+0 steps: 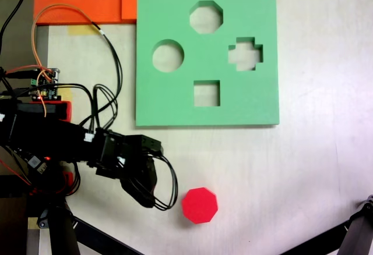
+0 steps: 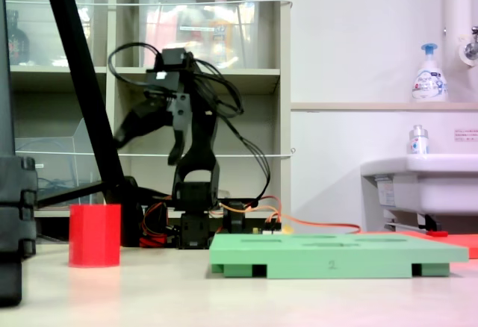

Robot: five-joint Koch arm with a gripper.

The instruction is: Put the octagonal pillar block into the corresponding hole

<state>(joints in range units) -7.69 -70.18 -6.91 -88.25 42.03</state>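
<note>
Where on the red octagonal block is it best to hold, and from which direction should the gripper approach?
Probably from above, closing on two opposite flat side faces of the red octagonal block. It stands upright on the table, clear of the green board, so its sides are free all around. The parallel faces should give the fingers flat contact, and gripping near the top leaves the lower part free to enter the octagonal hole.
</note>
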